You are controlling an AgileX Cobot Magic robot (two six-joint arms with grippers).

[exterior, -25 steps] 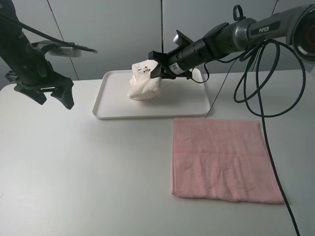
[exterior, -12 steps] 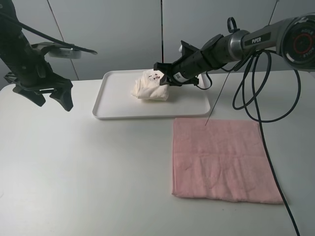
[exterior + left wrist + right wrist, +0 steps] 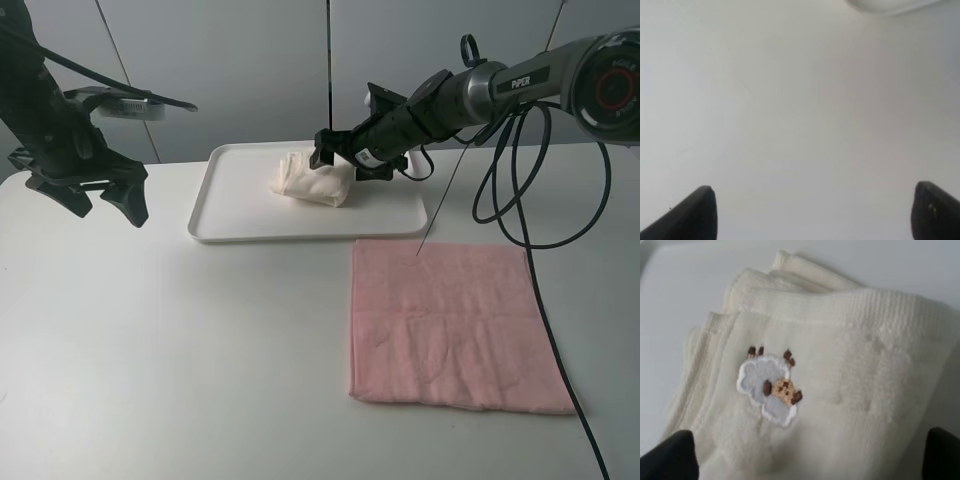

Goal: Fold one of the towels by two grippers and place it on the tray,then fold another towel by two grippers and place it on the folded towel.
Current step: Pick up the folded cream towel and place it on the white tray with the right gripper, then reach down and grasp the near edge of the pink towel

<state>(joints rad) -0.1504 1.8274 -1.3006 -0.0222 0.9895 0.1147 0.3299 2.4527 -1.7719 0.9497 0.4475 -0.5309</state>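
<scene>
Cream towel (image 3: 310,184) lies folded on the tray (image 3: 230,218), upper centre, right gripper (image 3: 335,163) low over it with jaws wide, apparently releasing it; left gripper (image 3: 112,196) waits spread and empty, upper left, clear of the pink towel (image 3: 450,325), lower right.

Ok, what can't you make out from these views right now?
1. Whether the right gripper touches the cream towel: in exterior high its own body covers the contact; in right wrist the fingers are cut off by the edge.
2. The towel's lower folds: under its top layer, both views.
3. The white shape in left wrist: blurred and cut by the edge.
</scene>
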